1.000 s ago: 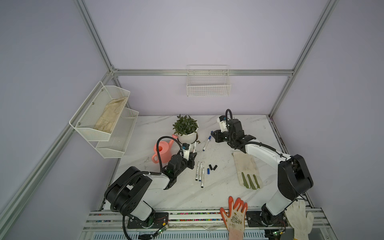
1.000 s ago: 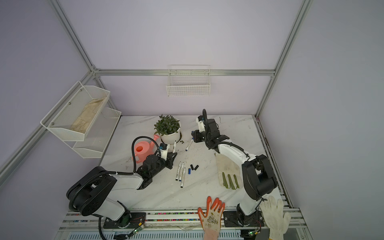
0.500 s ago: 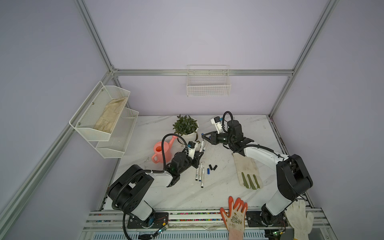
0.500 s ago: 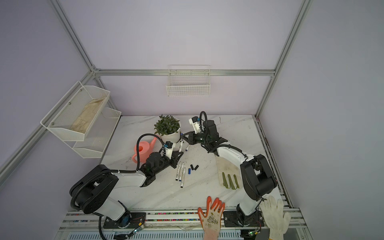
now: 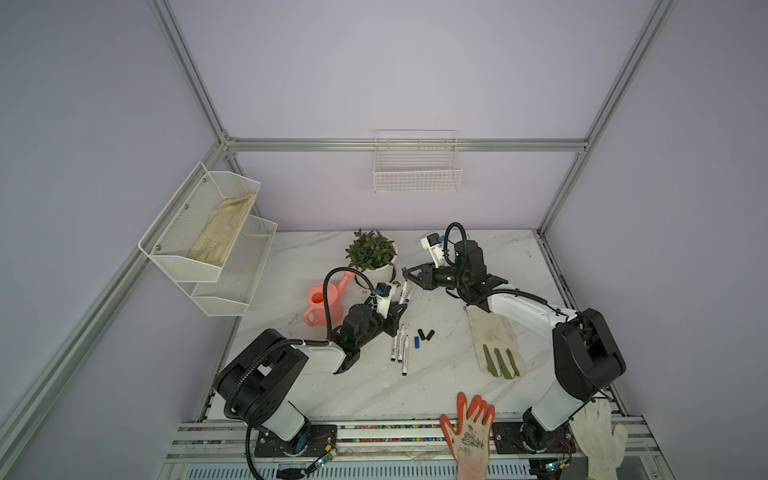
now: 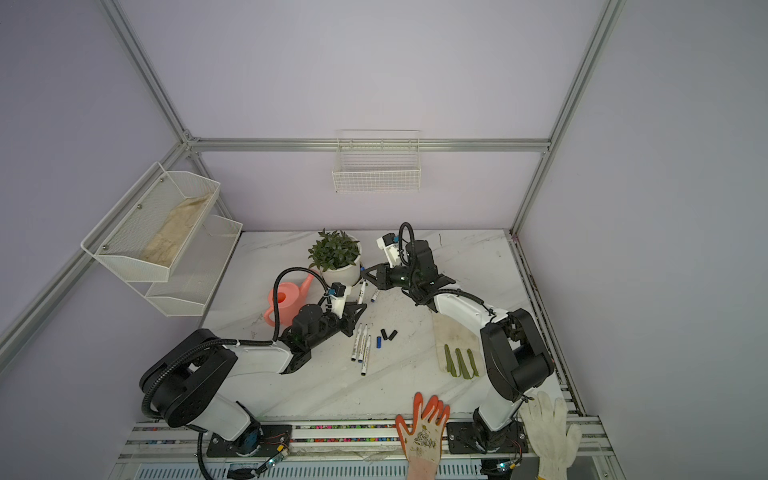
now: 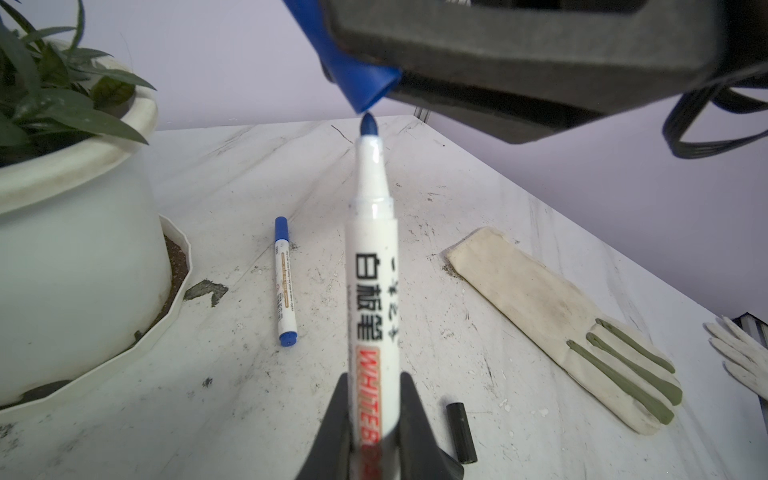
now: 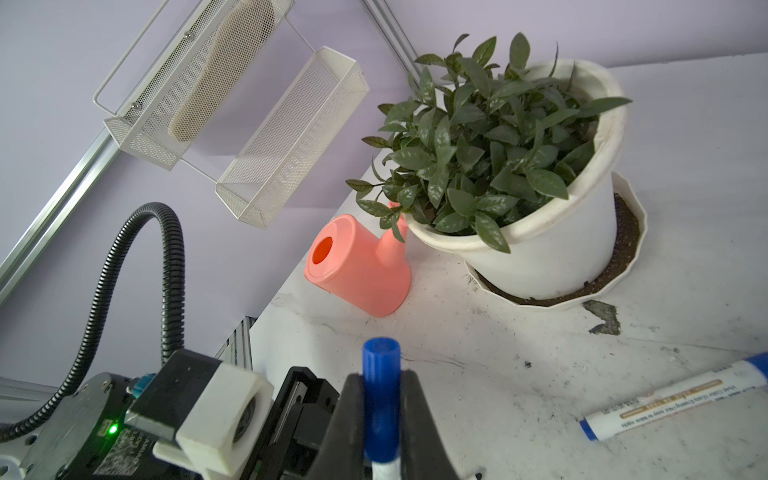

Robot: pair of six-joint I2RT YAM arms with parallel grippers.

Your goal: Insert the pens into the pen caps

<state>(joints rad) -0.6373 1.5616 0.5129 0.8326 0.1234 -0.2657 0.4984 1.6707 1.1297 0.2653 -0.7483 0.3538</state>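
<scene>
**Pen tip at the cap's mouth**

We see the left gripper (image 7: pixel 372 388) clenched on a white pen (image 7: pixel 371 266). Its blue tip sits just at the mouth of a blue cap (image 7: pixel 360 79), which the right gripper (image 8: pixel 381 384) grasps. They meet at four o'clock of the plant pot (image 5: pixel 383 272). A capped pen (image 7: pixel 284 282) lies on the table nearby. Three more pens (image 5: pixel 399 347) lie at six o'clock, with loose caps (image 5: pixel 426 334) at their three o'clock.

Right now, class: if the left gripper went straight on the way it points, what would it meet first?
Probably the blue cap in the right gripper: the pen held by the left gripper ends just short of it; depth unclear.
</scene>
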